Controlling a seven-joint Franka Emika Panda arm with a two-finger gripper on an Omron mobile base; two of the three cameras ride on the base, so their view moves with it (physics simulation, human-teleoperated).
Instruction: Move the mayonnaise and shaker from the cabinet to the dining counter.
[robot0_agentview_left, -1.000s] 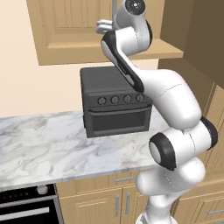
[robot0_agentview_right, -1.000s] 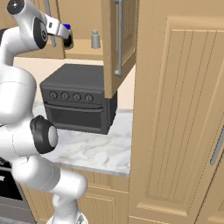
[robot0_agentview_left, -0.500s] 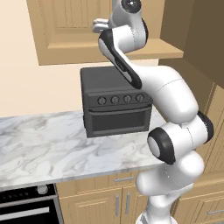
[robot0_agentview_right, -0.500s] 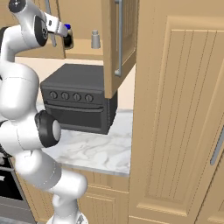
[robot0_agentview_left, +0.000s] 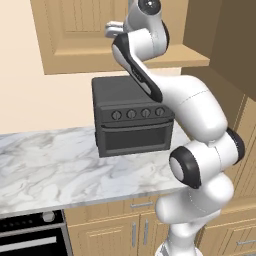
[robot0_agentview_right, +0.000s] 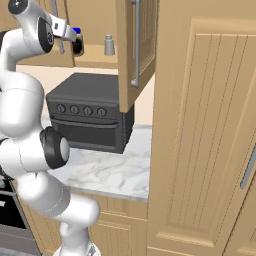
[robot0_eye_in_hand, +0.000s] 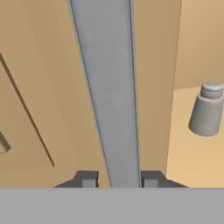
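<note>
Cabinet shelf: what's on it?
On the cabinet shelf: the shaker and the blue-lidded mayonnaise, half covered by the arm. The closed left door hides the rest.

No readable text, brand, number or sign anywhere. Oven (robot0_agentview_left: 132, 117) knobs at frame centre in the left base view look unmarked, though they're small. Shaker (robot0_eye_in_hand: 206, 110) at the right edge of the hand view is plain grey, no label.
</note>
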